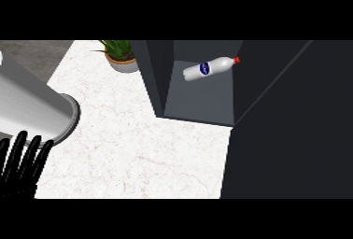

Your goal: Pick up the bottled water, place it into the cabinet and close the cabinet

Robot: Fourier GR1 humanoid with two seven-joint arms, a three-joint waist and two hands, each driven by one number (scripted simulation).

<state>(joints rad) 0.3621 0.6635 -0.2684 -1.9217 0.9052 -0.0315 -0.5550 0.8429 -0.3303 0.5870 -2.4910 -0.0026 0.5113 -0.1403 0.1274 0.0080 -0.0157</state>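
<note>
Water btl (pixel 210 68) tilted inside open cab (pixel 204 101).

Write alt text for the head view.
A white water bottle with a red cap lies on its side inside the open dark cabinet. The left hand rests open at the lower left; a potted plant stands on the white counter.

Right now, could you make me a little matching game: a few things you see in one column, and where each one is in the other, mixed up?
Things:
1. bottled water
2. potted plant
3. left robot hand
4. cabinet door

Places:
A. at the view's lower left edge, fingers up
B. standing open at the view's right
C. lying on its side inside the cabinet
D. on the counter, left of the cabinet

Pairs: 1-C, 2-D, 3-A, 4-B
</note>
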